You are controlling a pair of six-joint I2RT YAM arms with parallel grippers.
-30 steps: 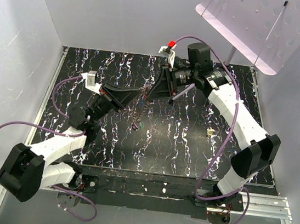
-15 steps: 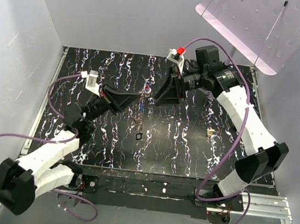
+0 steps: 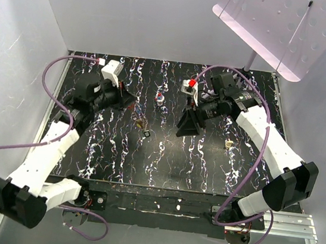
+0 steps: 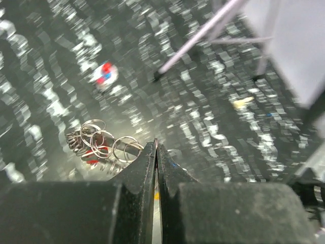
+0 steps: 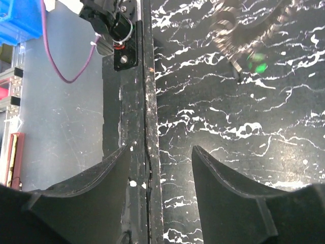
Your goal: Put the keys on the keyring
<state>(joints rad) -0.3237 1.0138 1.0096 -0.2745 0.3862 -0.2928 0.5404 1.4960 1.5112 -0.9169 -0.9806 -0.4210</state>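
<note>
The keyring [image 3: 140, 119], a bunch of thin metal rings with grey keys, hangs at the tip of my left gripper [image 3: 130, 103] over the table's left middle. In the left wrist view the rings [image 4: 99, 145] show just left of the gripper [image 4: 156, 145]. Its jaws are pressed together on a thin metal sliver, with a yellow patch deeper in the gap. A small square tag hangs below the bunch. In the right wrist view it is blurred, with a green cap [image 5: 258, 62]. My right gripper [image 3: 187, 127] is open and empty [image 5: 160, 147], right of the keys.
A small red-white-blue object [image 3: 161, 97] lies behind the keyring and also shows in the left wrist view [image 4: 104, 75]. A small beige lump [image 3: 228, 144] lies at the right. A pink perforated panel [image 3: 283, 29] stands at the back right. The table's near edge [image 5: 147, 101] shows between the right jaws.
My left gripper has pulled back to the left with the key bunch. My right gripper has moved away from it, towards the near side, and points mostly sideways with open jaws.
</note>
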